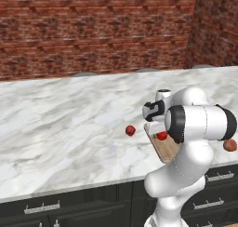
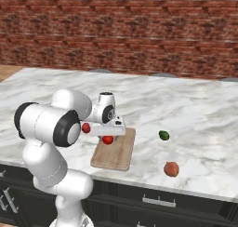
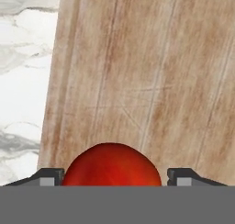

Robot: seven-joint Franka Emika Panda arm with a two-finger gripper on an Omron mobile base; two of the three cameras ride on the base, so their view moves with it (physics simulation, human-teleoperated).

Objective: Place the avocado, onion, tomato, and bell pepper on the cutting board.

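Red round item [image 2: 108,139] on cutting board [image 2: 116,152]; avocado [image 2: 163,135], onion [image 2: 171,169] on counter.

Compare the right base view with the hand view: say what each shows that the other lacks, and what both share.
Right base view alone: the avocado and the onion on the marble counter right of the board, and another red item left of it. Hand view alone: the wood grain up close and the gripper with its fingertips clear of the red item. Both: the cutting board and the red item on it.
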